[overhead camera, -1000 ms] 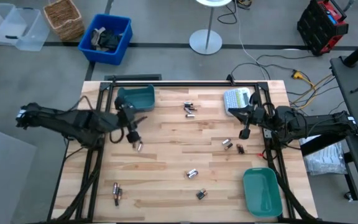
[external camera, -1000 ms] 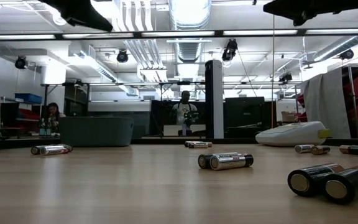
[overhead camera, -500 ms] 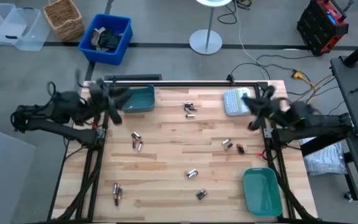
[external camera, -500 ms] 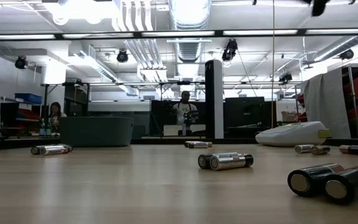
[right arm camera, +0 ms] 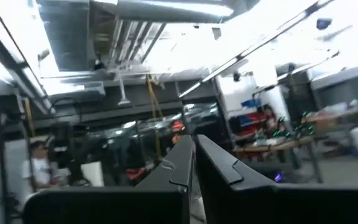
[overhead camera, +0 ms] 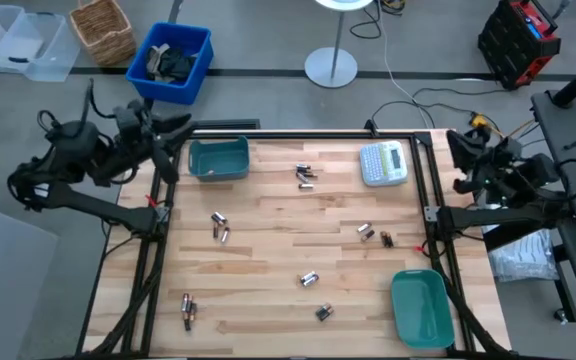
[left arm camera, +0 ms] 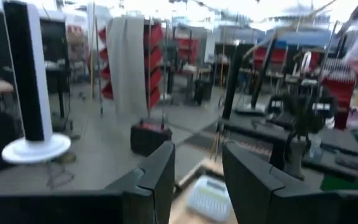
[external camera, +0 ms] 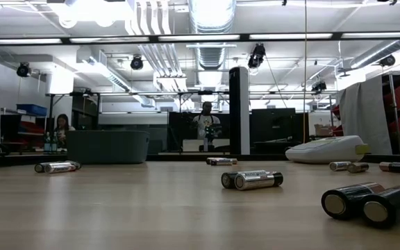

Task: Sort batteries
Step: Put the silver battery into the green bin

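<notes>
The batteries lie in small groups over the wooden table in the high view: a small cluster in the upper middle, a group of three left of centre, a pair right of centre, one group just below the middle, two dark cells side by side near the lower edge, and a pair in the lower left corner. In the low view the same cells rest on the tabletop, with two dark ones nearest the camera at lower right. Both teal bins look empty: the left bin at the upper left of the table and the right bin at the lower right show only their bare floors. The sorting seems to be finished, with the cells in small groups and both arms drawn back. The left gripper sits off the table's upper left edge, its fingers parted a moderate way and holding nothing. The right gripper is off the table's upper right edge, its fingers pressed together and empty. A grey-white label maker lies at the upper right of the table, near the cluster but not among the cells; nothing else crowds the batteries. Beyond the table stand a blue crate and a wicker basket.
</notes>
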{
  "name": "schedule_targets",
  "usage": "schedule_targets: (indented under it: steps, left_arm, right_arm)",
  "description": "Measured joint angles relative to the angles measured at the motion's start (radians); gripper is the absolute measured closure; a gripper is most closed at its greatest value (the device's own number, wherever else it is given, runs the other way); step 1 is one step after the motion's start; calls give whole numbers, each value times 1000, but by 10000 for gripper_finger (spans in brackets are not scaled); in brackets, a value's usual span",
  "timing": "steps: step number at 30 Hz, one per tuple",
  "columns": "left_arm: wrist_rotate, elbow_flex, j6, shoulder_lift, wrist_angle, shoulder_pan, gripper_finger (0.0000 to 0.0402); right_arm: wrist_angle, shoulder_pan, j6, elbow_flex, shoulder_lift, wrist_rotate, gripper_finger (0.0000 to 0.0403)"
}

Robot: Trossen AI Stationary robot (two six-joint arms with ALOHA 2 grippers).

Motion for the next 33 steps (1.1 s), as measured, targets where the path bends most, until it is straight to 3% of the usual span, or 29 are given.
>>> schedule_targets:
  steps: [4,10,13,17,25,33]
  left_arm:
    - [0,-19,-144,-28,-95,0,286]
    - [52,-38,-246,-48,-391,0,286]
    - [24,-56,-342,-54,-432,0,286]
    - [4,-50,-352,-68,-475,0,286]
    - [-305,-34,-363,-160,-522,1,286]
    - [-324,-38,-478,-208,-500,1,286]
  right_arm:
    - [-60,1,-79,-3,2,36,390]
    - [-196,1,-19,-3,-29,223,390]
    - [-219,1,-97,-3,-43,297,390]
    - [-236,0,-137,-3,-47,308,390]
    - [-235,0,-146,-3,-43,308,390]
    - [-189,0,-278,-3,-51,319,390]
